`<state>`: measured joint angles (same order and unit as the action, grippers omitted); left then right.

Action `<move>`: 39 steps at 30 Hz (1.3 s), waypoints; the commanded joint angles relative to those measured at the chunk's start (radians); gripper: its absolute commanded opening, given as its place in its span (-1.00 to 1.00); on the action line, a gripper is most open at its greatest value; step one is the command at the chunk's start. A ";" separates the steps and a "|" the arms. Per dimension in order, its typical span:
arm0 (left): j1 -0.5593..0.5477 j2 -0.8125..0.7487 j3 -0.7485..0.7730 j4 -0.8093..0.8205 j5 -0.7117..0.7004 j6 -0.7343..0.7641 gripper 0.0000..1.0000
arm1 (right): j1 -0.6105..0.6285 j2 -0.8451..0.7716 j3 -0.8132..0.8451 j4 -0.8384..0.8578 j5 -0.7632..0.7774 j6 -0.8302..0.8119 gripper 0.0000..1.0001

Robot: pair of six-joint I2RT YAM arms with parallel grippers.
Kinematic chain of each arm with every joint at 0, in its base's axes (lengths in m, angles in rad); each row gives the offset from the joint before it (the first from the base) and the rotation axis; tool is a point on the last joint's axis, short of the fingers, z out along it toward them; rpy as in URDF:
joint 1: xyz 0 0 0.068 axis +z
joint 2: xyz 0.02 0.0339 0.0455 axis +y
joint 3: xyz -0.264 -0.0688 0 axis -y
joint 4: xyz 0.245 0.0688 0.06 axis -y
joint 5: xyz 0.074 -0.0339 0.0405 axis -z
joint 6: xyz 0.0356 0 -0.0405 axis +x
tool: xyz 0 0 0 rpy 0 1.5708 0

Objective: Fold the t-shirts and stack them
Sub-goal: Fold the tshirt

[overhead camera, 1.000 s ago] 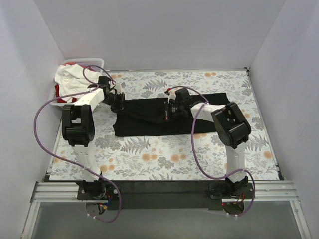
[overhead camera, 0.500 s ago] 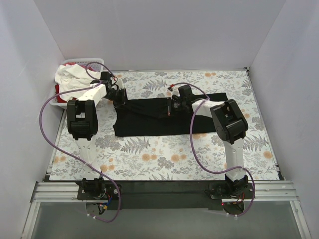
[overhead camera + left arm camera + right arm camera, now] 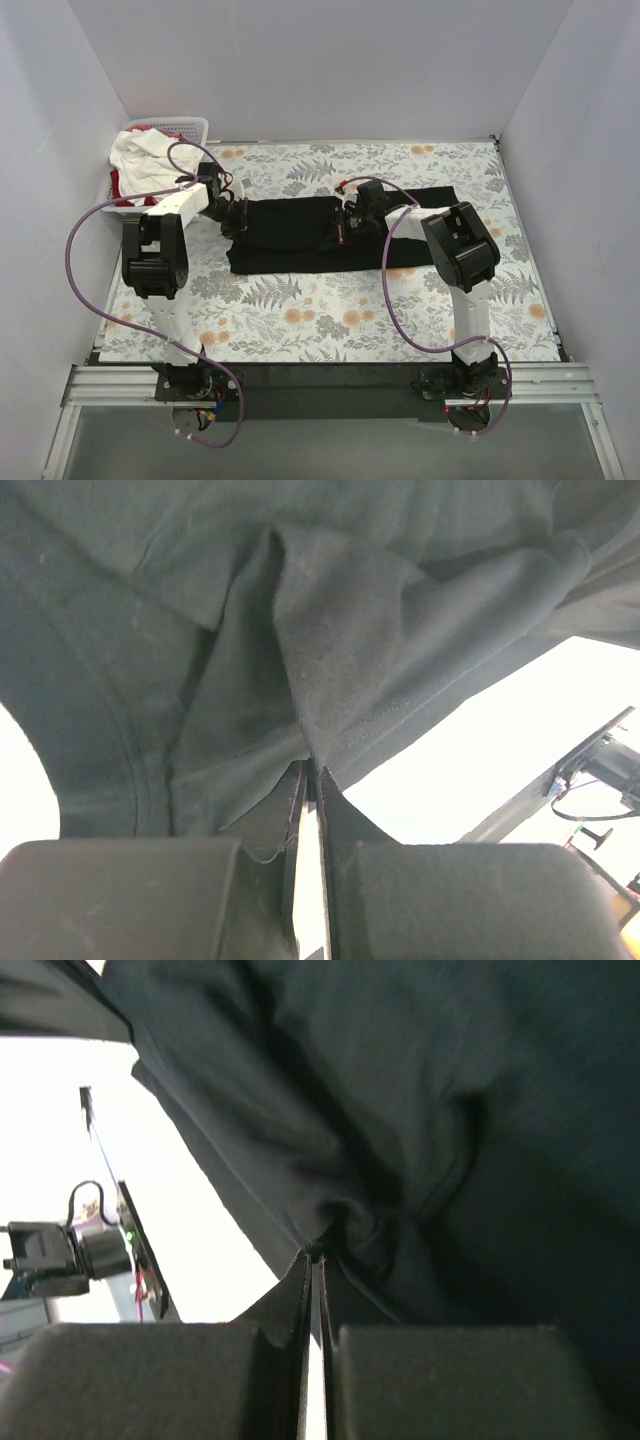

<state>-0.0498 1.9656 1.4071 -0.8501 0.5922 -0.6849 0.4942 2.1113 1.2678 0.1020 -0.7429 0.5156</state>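
My left gripper (image 3: 310, 780) was pinched shut on a thin fold of the black t-shirt (image 3: 290, 255) at its left end. The right gripper (image 3: 314, 1260) was clamped on a pleat near its middle. The shirt lay mostly flat across the table (image 3: 420, 310). I judged both bites shallow. A hard pull could slip an edge free, or drag one layer and skew the fold.
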 commanded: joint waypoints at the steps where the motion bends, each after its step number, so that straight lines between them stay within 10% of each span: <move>1: 0.004 -0.071 -0.017 -0.020 -0.049 -0.001 -1.00 | 0.018 -0.066 -0.028 -0.022 -0.016 -0.037 -0.97; 5: 0.004 -0.063 -0.040 -0.027 -0.078 0.001 -0.96 | 0.018 -0.053 -0.021 -0.059 -0.009 -0.063 -0.97; 9: 0.004 -0.091 -0.033 -0.046 -0.062 0.024 -0.44 | 0.011 -0.077 0.025 -0.198 -0.006 -0.147 -0.37; 14: 0.004 -0.207 -0.016 -0.011 -0.035 0.038 -0.29 | -0.057 -0.191 0.094 -0.384 -0.026 -0.330 0.20; 23: -0.128 -0.194 -0.030 0.086 -0.171 -0.020 -0.52 | -0.253 -0.199 0.303 -0.699 0.305 -0.801 -0.10; 39: -0.282 0.025 0.029 0.091 -0.486 -0.128 -0.51 | -0.371 0.114 0.564 -0.805 0.639 -1.000 -0.38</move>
<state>-0.3264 1.9762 1.4147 -0.7555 0.1944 -0.7937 0.1188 2.2238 1.8347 -0.6773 -0.1806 -0.4240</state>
